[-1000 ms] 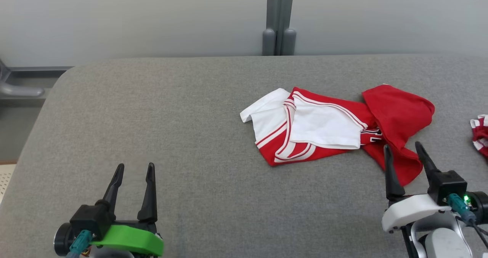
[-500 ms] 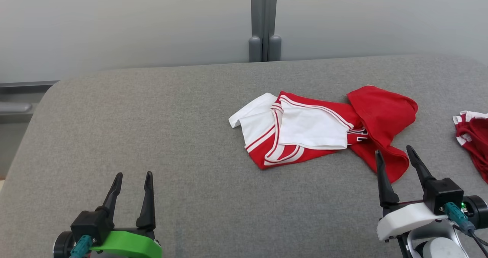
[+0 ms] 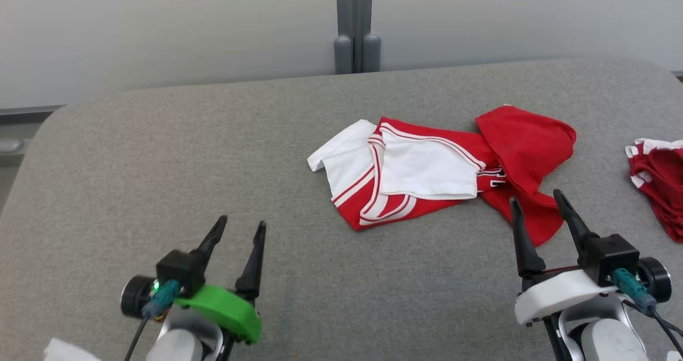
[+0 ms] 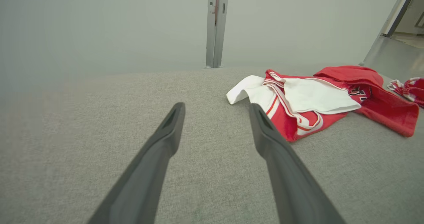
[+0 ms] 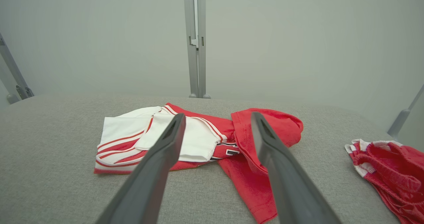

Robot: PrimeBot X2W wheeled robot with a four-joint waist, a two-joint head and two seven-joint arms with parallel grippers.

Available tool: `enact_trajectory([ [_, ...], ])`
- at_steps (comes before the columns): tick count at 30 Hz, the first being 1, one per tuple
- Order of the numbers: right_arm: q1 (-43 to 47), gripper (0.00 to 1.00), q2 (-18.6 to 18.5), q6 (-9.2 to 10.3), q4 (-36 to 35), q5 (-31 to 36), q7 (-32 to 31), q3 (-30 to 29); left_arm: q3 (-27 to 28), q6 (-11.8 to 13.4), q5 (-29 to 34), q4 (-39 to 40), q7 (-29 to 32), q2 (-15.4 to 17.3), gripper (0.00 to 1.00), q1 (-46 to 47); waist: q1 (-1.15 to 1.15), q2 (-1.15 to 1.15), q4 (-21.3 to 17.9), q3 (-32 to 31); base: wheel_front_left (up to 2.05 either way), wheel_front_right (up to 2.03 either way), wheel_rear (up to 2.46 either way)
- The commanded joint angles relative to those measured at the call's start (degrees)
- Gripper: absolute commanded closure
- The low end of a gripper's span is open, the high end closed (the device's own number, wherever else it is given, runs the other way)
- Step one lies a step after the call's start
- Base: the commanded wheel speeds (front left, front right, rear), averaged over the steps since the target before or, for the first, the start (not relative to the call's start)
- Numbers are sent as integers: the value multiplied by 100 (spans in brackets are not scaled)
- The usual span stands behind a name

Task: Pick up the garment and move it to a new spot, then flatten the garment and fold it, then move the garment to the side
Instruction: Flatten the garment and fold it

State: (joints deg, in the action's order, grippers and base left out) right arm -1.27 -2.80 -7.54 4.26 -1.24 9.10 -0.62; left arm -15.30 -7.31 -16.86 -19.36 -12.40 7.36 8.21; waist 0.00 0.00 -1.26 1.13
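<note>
The garment [image 3: 528, 137] is a crumpled red jersey with white sleeves and red-white striped trim, lying right of centre on the grey padded table [image 3: 213, 147]. It also appears in the left wrist view [image 4: 381, 108] and the right wrist view [image 5: 265, 128]. My right gripper [image 3: 536, 200] stands open at the lower right, its fingertips over the near red hem, nothing between them. My left gripper [image 3: 240, 226] is open at the lower left, well clear of the jersey, over bare table. Part of the black lettering peeks out between folds.
A smaller bunched red-and-white cloth [image 3: 659, 179] lies at the table's right edge, also in the right wrist view [image 5: 391, 171]. A grey wall with a vertical post [image 3: 355, 25] rises behind the table. Bare grey surface stretches left of the jersey.
The head camera has shifted, so the scene slid left and more of the bunched cloth shows. My left gripper has moved forward and right, tilting toward the jersey. The jersey lies unchanged.
</note>
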Motion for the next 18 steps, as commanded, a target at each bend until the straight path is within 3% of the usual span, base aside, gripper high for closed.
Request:
enact_trajectory([
  [1, -104, 0, -17, 11, -24, -96, -6, 49, -260, -17, -98, -136, 83, 99, 0, 289, 0, 0, -193, 236, 0, 0, 0],
  [8, -499, 0, -17, 11, 31, -112, 110, 391, -1905, -18, -781, -960, 327, 362, 0, 1502, 0, 0, -705, 726, 0, 0, 0],
  [18, -772, 0, -14, 11, 268, -230, 273, 677, -3127, -18, -1787, -1984, 257, 380, 0, 2326, 0, 0, -1246, 1046, 0, 0, 0],
])
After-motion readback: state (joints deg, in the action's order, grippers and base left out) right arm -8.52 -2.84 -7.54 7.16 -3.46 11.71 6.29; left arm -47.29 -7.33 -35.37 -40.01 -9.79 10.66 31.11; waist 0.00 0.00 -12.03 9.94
